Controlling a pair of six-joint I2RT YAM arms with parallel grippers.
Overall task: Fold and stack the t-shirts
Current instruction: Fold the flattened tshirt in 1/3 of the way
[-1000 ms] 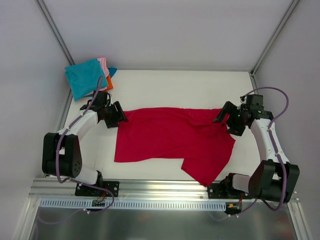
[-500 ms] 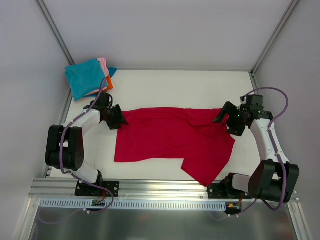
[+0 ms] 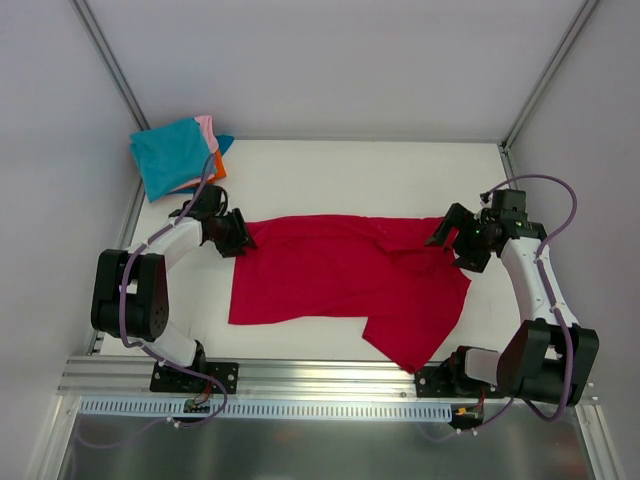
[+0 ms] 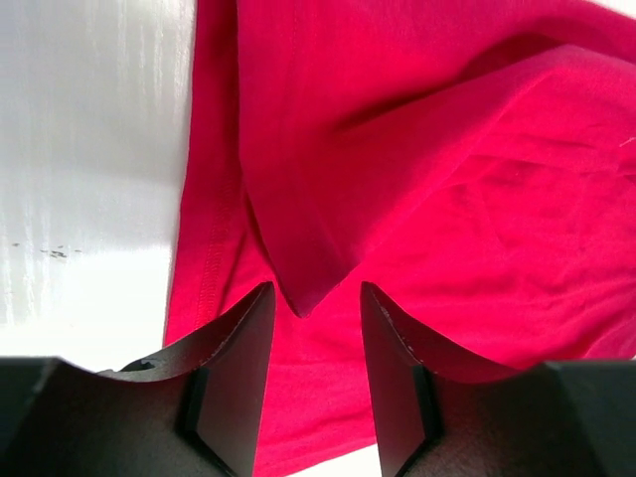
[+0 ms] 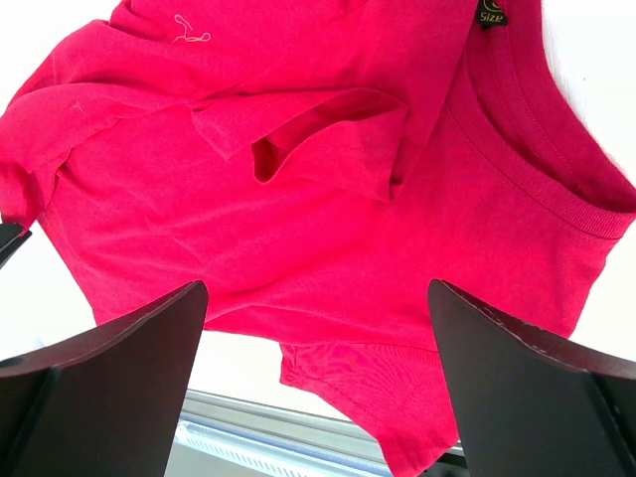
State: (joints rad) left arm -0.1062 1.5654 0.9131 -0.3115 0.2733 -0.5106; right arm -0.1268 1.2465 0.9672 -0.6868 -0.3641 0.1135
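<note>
Red cloth fills the middle of the table (image 3: 330, 165) — the red t-shirt (image 3: 350, 275) lies spread but rumpled, 1 sleeve trailing toward the near edge. The left gripper (image 3: 240, 238) has moved in over the last second from just beside the shirt's far-left corner to sit on it, its jaws narrowing as it came. In the left wrist view a folded corner of cloth pokes between the fingers (image 4: 234, 358), which stand part-way apart and not yet pinched (no grip so far, by my reading). The right gripper (image 3: 452, 240) has not moved; jaws wide apart above the collar end. The folded stack (image 3: 178, 155) — teal on top — waits at the far-left corner. Judgement: corner grasp is under way, fold not begun.
</note>
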